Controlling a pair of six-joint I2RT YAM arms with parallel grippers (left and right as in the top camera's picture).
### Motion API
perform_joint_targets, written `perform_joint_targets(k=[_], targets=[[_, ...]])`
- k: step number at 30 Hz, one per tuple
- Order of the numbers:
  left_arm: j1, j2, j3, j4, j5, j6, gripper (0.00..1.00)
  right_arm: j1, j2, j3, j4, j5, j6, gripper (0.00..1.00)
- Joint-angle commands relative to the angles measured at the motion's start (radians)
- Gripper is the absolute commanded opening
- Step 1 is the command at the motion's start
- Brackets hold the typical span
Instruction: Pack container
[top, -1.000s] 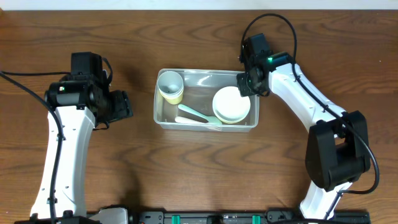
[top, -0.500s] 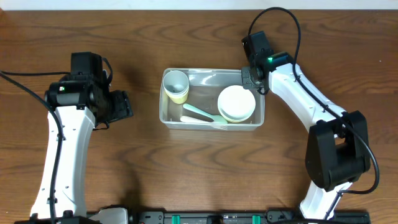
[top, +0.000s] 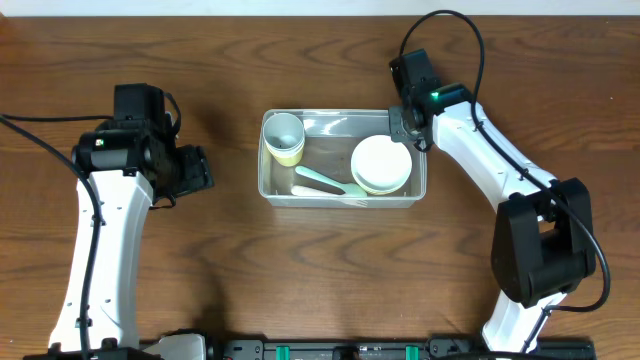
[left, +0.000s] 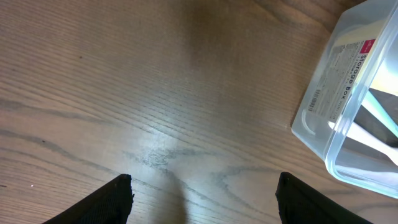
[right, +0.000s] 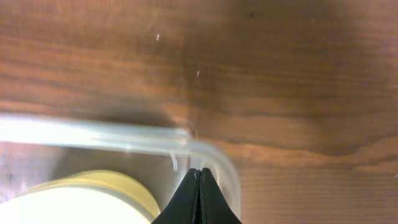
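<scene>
The right pincer (top: 403, 124) is clamped on the container (top: 340, 195) rim at the far right corner. The left pincer (left: 204, 194) is apart over bare wood.

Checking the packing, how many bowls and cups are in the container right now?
2: a cup at the left end of the container, a bowl at the right end. Nothing seems hidden.

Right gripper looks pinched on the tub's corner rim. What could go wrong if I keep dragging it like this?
1. The right gripper is shut on the thin rim at the far right corner of the container; such a narrow pinch could slip off mid-drag.
2. The cup stands upright inside, so a jerk might tip it onto the spoon.
3. The bowl sits right beside the pinched corner and may get bumped.
</scene>
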Motion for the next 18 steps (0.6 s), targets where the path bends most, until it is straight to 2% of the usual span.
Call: perform_joint_targets(k=[1,5,6,7,10,11,13,14,15,16,18], targets=[[0.0,-0.014,-0.002,-0.001,0.0,0.014,0.75,0.011,-0.046,0.0,-0.011,-0.024,-0.039,0.01],[-0.009,-0.014,-0.001,0.037,0.0,0.054,0.75,0.003,-0.143,0.0,0.024,0.014,-0.039,0.05],[-0.015,-0.014,-0.001,0.054,0.0,0.062,0.75,-0.009,-0.169,0.0,0.041,0.013,-0.038,0.08],[-0.024,-0.014,-0.001,0.076,0.0,0.076,0.75,-0.023,-0.19,0.0,0.05,0.012,-0.029,0.17],[-0.057,-0.013,-0.001,0.146,0.0,0.149,0.76,-0.092,-0.24,0.0,0.053,-0.023,-0.005,0.26],[-0.069,-0.012,-0.001,0.17,0.0,0.181,0.82,-0.118,-0.245,0.0,0.05,-0.042,-0.005,0.37],[-0.094,-0.008,-0.001,0.226,0.0,0.256,0.9,-0.187,-0.248,0.0,0.034,-0.085,-0.005,0.74],[-0.1,-0.006,-0.001,0.244,0.0,0.272,0.93,-0.208,-0.248,0.0,0.027,-0.094,-0.005,0.8],[-0.106,-0.003,-0.001,0.264,0.001,0.289,0.98,-0.229,-0.248,0.0,0.022,-0.104,-0.005,0.91],[-0.113,0.0,-0.001,0.288,0.001,0.312,0.98,-0.252,-0.248,0.0,0.017,-0.109,-0.005,0.99],[-0.114,0.005,-0.001,0.316,0.0,0.338,0.98,-0.285,-0.248,0.0,0.017,-0.11,-0.005,0.99]])
